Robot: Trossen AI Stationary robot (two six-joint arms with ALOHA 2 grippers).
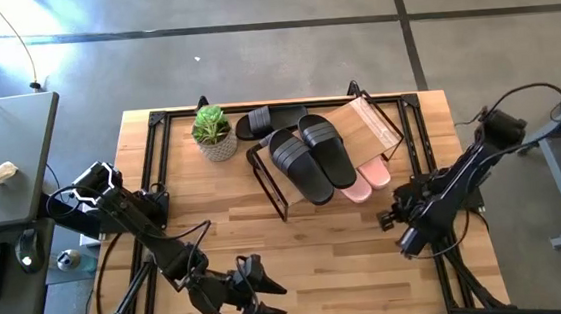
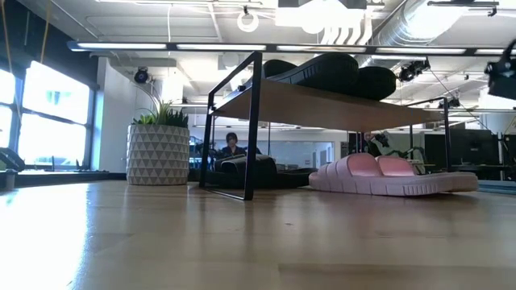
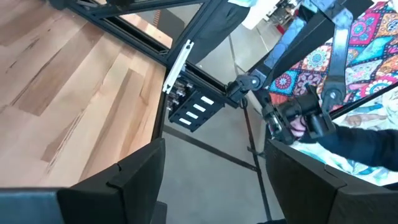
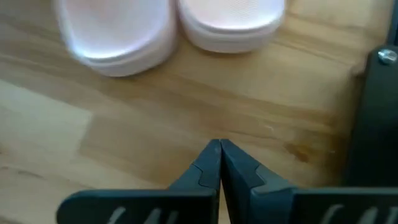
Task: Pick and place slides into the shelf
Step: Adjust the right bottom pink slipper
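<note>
The shelf (image 1: 374, 130) stands at the table's far middle, its light wood board tilted in the black frame. Two black slides (image 1: 313, 156) lie side by side on the board and also show on top in the low view (image 2: 322, 72). A third black slide (image 1: 263, 121) lies on the table behind the shelf. Two pink slides (image 1: 368, 180) rest with their soles on the table under the board's right end (image 2: 387, 173). My right gripper (image 4: 220, 149) is shut and holds nothing, just near of the pink slides' ends (image 4: 230, 25). My left gripper (image 3: 214, 155) hangs open at the table's near edge (image 1: 269, 296).
A potted green plant (image 1: 213, 132) stands left of the shelf, at the far edge. Bare wood tabletop (image 1: 328, 254) spreads between the two grippers. Beyond the table's near edge, the left wrist view shows a person's hand (image 3: 298, 124) on another arm's handle.
</note>
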